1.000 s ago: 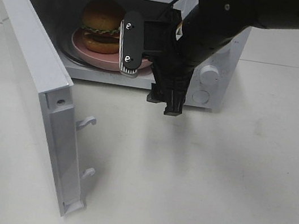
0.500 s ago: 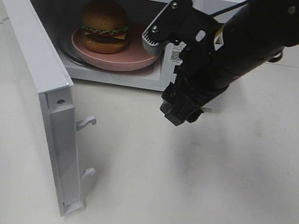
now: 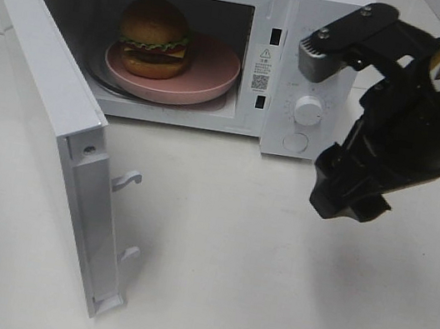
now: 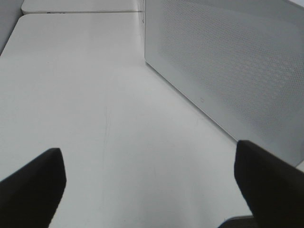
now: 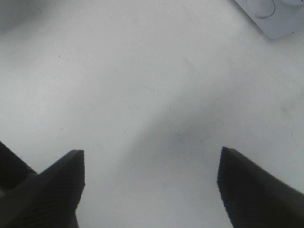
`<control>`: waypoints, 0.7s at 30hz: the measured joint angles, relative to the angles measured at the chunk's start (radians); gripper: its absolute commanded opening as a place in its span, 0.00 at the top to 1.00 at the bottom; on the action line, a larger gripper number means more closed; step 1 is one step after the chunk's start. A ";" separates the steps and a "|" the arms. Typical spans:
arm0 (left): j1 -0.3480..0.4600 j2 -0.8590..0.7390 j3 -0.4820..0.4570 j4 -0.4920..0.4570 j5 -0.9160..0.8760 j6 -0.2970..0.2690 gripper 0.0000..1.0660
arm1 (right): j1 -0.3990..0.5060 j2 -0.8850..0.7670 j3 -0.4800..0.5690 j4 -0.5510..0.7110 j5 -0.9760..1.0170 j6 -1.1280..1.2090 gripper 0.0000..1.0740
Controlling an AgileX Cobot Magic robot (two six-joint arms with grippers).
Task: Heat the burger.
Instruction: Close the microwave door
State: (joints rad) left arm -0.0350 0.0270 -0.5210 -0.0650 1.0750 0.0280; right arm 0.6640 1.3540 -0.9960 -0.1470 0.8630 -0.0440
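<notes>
Burger (image 3: 154, 35) sits on the pink plate (image 3: 214, 75) inside the microwave (image 3: 325, 13) cavity, upright, toward the left of the plate. Loading looks done.

Door (image 3: 50, 94) stands wide open, swung out to the left over the surface (image 3: 266, 290).

Right hand (image 5: 151, 151) – jaws spread, empty, hanging over bare surface just in front of the control panel. Left hand (image 4: 148, 147) – jaws also spread, empty, facing the door's perforated outer face.

Step in hand, as judged: closing up. Next move calls for a push on the door's outer face until it latches, likely from the left side; then turn the timer dial (image 3: 308, 110).
</notes>
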 measured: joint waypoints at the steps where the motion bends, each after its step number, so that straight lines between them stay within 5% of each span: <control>1: 0.000 0.000 0.000 0.000 0.000 0.000 0.17 | 0.000 0.000 0.000 0.000 0.000 0.000 0.29; 9: 0.000 0.000 0.000 0.000 0.000 0.000 0.17 | 0.000 -0.134 0.035 0.000 0.093 0.025 0.29; 21: 0.000 0.000 0.000 0.000 0.000 0.000 0.17 | -0.049 -0.362 0.229 0.016 0.121 0.073 0.29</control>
State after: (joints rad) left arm -0.0350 0.0270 -0.5210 -0.0650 1.0750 0.0280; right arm 0.6150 0.9920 -0.7670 -0.1310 0.9840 0.0290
